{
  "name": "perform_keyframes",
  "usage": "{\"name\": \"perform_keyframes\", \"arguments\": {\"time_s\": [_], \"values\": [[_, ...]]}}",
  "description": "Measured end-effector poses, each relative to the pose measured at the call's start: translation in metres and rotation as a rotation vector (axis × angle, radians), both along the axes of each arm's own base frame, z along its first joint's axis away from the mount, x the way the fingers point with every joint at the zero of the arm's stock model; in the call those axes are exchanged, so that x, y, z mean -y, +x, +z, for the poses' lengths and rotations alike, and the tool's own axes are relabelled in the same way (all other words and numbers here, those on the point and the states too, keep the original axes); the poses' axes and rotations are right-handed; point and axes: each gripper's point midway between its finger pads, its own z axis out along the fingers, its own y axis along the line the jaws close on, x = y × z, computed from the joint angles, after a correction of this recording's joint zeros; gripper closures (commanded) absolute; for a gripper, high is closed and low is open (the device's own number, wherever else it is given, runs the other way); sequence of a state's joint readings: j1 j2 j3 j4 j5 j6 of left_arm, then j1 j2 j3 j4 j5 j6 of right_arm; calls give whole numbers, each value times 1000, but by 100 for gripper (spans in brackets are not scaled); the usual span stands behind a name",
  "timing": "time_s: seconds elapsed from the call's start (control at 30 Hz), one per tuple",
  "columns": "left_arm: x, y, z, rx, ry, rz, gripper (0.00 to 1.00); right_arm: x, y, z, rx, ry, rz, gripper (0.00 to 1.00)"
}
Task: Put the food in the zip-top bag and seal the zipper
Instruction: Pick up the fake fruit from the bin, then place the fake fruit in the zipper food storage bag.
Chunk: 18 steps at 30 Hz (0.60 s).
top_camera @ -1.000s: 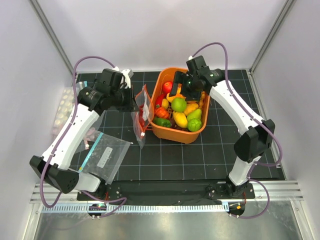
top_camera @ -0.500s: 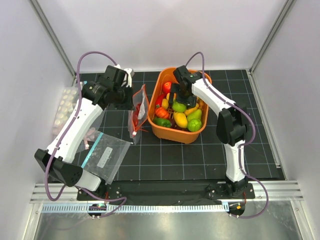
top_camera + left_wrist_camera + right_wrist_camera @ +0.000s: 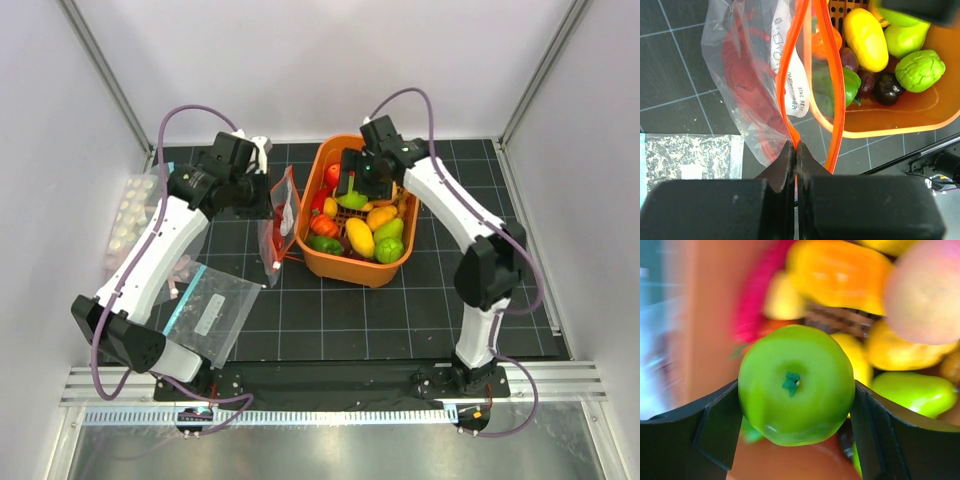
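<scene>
The only print that shows is on a white label (image 3: 786, 80), seen through the clear wall of the zip-top bag (image 3: 735, 60) in the left wrist view. It has a few small boxed pictograms near its top and, lower down, two short lines of dark capitals that run sideways and read backwards; one looks like "DATE" in mirror writing, and the other is too small to make out. In the top view the flat clear bag (image 3: 235, 298) carries a white sticker (image 3: 208, 316), but nothing on it can be read from there.
</scene>
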<state>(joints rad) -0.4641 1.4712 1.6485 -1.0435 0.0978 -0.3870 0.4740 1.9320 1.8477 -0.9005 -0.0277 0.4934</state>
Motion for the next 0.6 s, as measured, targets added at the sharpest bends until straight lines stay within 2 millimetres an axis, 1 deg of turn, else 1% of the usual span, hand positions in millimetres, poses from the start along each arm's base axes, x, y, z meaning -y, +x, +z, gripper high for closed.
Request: {"name": "perform_keyframes", "arguments": {"time_s": [0.1,0.17,0.23,0.3,0.33,0.4,0.43,0.5,0.6], "values": [[1,1,-1,-5,0,2,100,-17,-8,58,118,138,80,69],[1,1,-3,-11,1,3,100,-27,-17,101,207,235,137,71],[2,2,-5,-17,3,4,100,-37,-27,137,279,314,193,71],[3,3,-6,-23,1,5,100,-52,-37,171,346,400,261,72],[4,4,-6,-25,-2,7,100,-58,-40,182,365,433,287,72],[6,6,-4,-23,-11,11,100,-75,-49,199,392,504,344,72],[6,7,-2,-20,-16,12,100,-84,-54,203,391,530,371,73],[8,8,3,-12,-25,14,100,-99,-61,202,375,561,411,74],[10,9,11,3,-44,14,100,-124,-69,188,332,584,463,75]]}}
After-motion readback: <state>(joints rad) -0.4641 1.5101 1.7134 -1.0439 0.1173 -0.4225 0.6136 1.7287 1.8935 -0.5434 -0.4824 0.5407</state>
